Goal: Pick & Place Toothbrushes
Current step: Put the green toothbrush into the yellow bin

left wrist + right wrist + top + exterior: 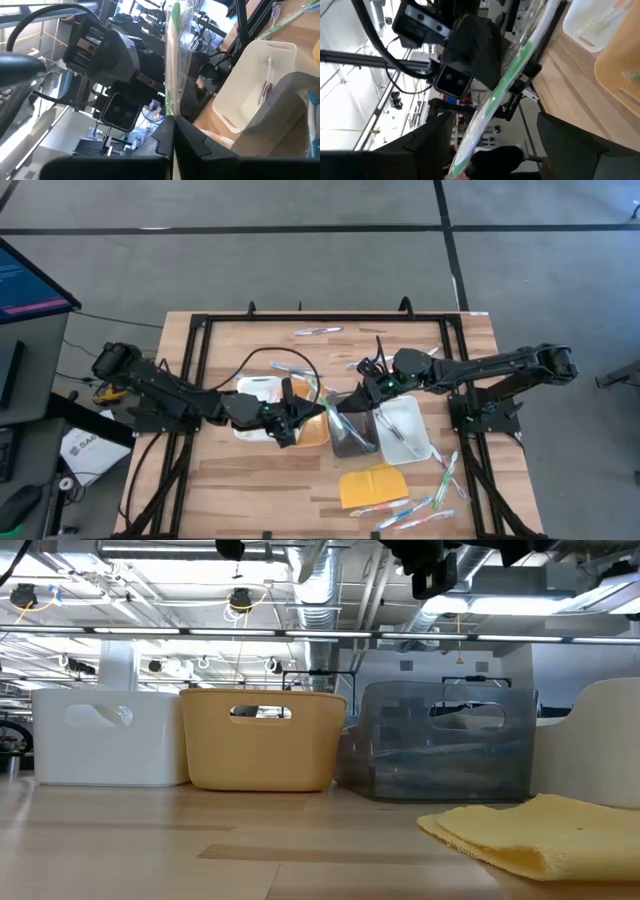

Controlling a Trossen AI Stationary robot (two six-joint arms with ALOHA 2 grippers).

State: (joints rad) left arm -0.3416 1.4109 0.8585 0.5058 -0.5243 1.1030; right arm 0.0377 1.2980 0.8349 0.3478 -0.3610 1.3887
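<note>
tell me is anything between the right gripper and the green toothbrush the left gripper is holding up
Nothing visible. The left gripper is shut on the green toothbrush, holding it up over the trays. The right gripper faces it with fingers open, the toothbrush lying across the gap, with no tray or cable in between.

Four trays block the table's middle in a tight row: white tray (258,392), orange tray (312,423), grey tray (352,430) and a second white tray (405,425), touching or nearly so, with no passage between. Both arms meet above them, the green toothbrush (326,408) spanning the left gripper (296,417) and right gripper (352,401). At five o'clock the yellow pad (372,485) and loose toothbrushes (440,480) probably crowd that corner. Bare wood lies at seven o'clock and loose toothbrushes along twelve.
</note>
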